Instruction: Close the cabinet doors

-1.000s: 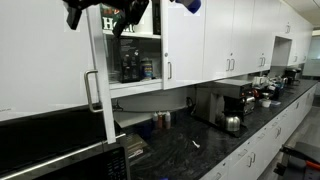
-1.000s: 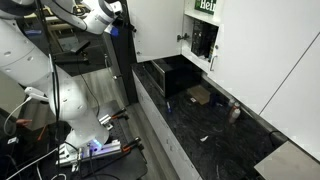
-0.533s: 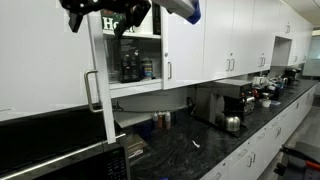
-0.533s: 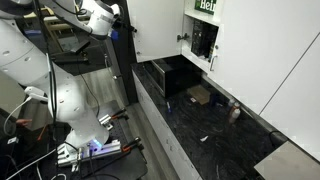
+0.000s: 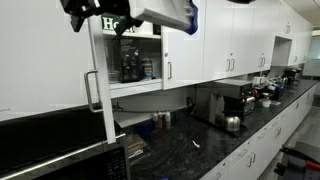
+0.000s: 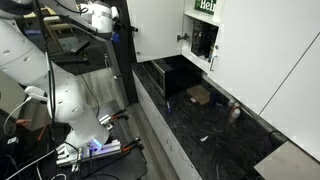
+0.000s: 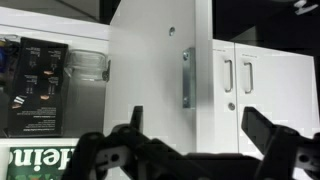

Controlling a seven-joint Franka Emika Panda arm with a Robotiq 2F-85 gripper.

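Sideways across the top of an exterior view, the arm has shifted and now looms larger, yet the open cabinet door has not swung. Seen from the wrist, the pincer is spread and empty, facing that door without touching it. By my judgement the push has not begun.

The cabinet doors are smooth, matt white panels, and the bar handle is brushed silver metal. The black countertop looks glossy and stone-flecked. The kettle is shiny metal.
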